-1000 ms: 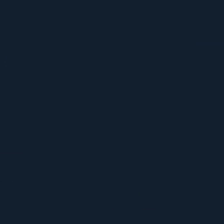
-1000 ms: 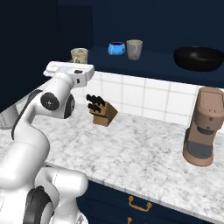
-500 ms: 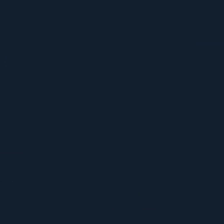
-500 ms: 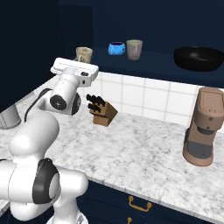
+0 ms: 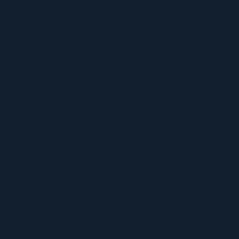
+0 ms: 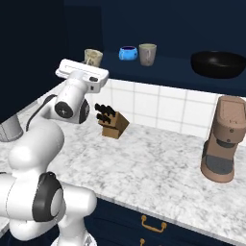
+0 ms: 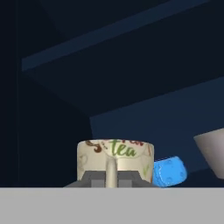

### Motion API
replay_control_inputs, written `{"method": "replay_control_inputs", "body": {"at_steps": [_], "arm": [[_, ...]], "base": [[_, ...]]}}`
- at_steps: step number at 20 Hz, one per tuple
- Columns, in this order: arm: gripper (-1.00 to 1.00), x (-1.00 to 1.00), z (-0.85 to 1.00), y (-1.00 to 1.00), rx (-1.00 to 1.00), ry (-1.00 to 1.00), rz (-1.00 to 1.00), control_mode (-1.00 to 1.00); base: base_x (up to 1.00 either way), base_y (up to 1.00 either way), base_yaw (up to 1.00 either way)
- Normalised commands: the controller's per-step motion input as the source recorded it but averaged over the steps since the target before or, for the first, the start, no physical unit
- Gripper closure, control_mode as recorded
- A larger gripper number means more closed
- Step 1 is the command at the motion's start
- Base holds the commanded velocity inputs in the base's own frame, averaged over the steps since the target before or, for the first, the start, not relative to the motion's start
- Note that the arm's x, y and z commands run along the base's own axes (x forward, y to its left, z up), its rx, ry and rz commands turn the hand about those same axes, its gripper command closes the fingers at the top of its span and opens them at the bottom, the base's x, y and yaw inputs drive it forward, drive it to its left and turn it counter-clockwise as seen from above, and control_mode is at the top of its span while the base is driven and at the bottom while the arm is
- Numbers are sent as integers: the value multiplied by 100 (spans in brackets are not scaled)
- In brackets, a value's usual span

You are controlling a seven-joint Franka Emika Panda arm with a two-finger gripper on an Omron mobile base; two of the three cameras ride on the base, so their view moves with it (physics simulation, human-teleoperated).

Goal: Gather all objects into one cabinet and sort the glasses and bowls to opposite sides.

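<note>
Dark blue kitchen, marble counter (image 6: 144, 158), open shelf (image 6: 168, 67) above white tiles. My gripper (image 7: 111, 177), up at shelf level, is clamped on the handle of the cream "tea" mug (image 7: 115, 158), which is held tilted off the shelf, near its left end. Just beside it a blue bowl (image 6: 128, 53), then a beige cup (image 6: 147, 54); a black pan (image 6: 218, 64) well apart. Below: knife block (image 6: 111, 123), brown coffee machine (image 6: 225, 139).

A flat, even, very dark navy blue is covering the left base view from edge to edge. No shape, edge or outline is standing out from it, so what the dark surface belongs to cannot be told
</note>
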Motion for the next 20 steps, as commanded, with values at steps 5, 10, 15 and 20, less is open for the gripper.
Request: {"method": "replay_control_inputs", "body": {"at_steps": [5,10,15,20], "arm": [[100,12,2,0,0,-15,0,-100],[100,23,15,-23,1,13,0,-100],[100,9,0,-24,0,12,3,-100],[100,10,-12,2,1,0,15,-100]], "base": [[0,0,0],[0,0,0],[0,0,0],[0,0,0]]}}
